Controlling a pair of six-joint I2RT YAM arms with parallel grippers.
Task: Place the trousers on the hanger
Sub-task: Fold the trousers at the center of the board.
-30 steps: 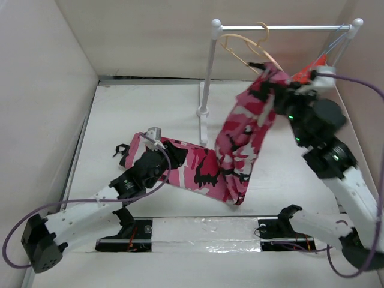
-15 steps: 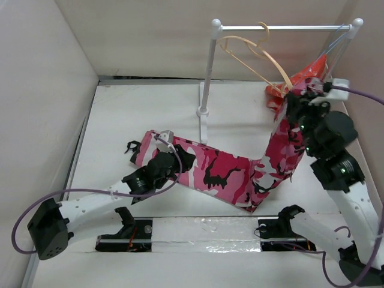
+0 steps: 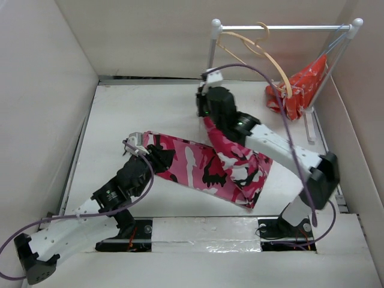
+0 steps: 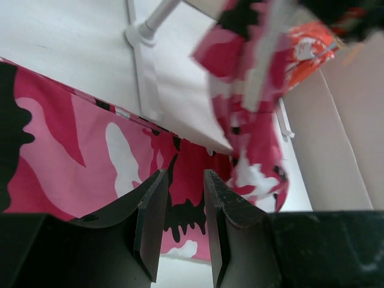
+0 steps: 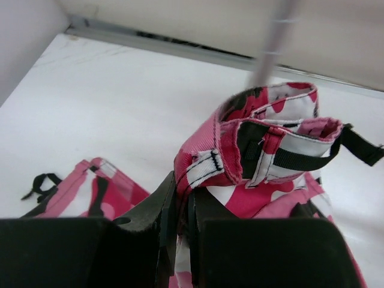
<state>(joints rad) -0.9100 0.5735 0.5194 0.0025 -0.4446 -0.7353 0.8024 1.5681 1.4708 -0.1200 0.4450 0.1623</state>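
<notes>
A white rail (image 3: 282, 27) with ball-topped posts stands toward one o'clock on the pale bench (image 3: 138, 108). A red-orange cloth (image 3: 303, 84) with white marks hangs by its right post, at two o'clock. A shiny tape strip (image 3: 204, 234) lines the six o'clock edge.

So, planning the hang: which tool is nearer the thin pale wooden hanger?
Right. The right tool, gripping the pink camouflage trousers, sits front-left of the pale wooden hanger; the left tool is farther, at their other end.
</notes>
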